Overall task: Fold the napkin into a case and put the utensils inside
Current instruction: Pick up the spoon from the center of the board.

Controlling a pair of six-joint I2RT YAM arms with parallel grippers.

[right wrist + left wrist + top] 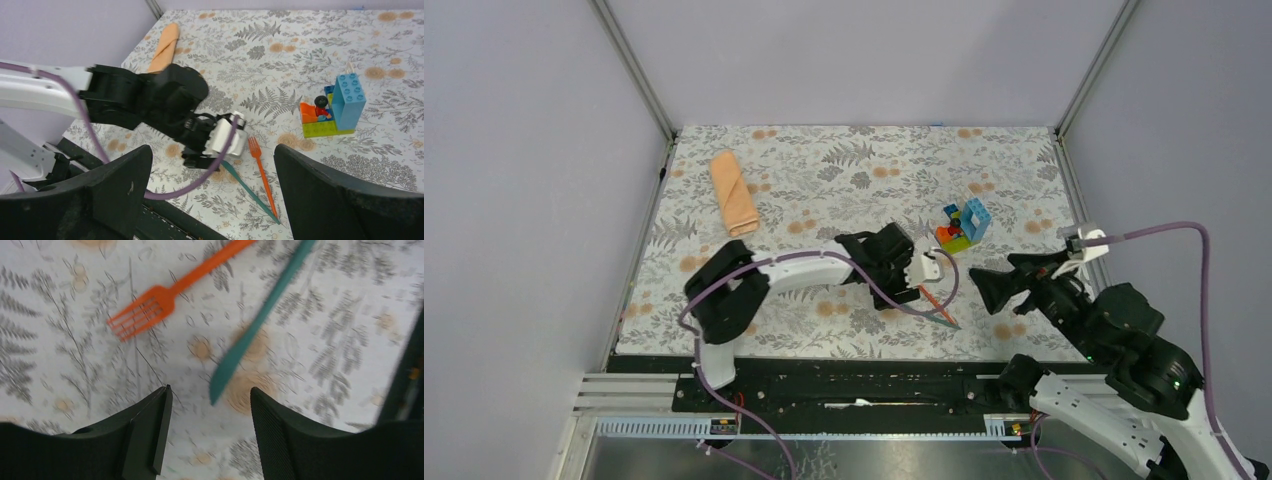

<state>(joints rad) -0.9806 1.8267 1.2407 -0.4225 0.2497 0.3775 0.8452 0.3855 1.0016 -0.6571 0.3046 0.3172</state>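
Observation:
The napkin (734, 192) lies as a peach-orange roll at the mat's far left, also seen in the right wrist view (166, 42). The utensils, an orange fork (165, 295) and a teal knife (255, 325), lie side by side on the mat near the front edge (940, 306). My left gripper (211, 390) hovers open just over them, nothing between its fingers, the knife's tip just ahead of the gap. My right gripper (210, 150) is wide open and empty, to the right of the utensils (982, 288), with the fork (261, 170) and the knife (250, 192) in its view.
A cluster of multicoloured toy blocks (964, 225) stands on the floral mat (844, 170) behind the utensils, to their right. The left arm's purple cable (200, 185) loops close to the utensils. The mat's front edge and a black rail (864, 385) lie just in front of them.

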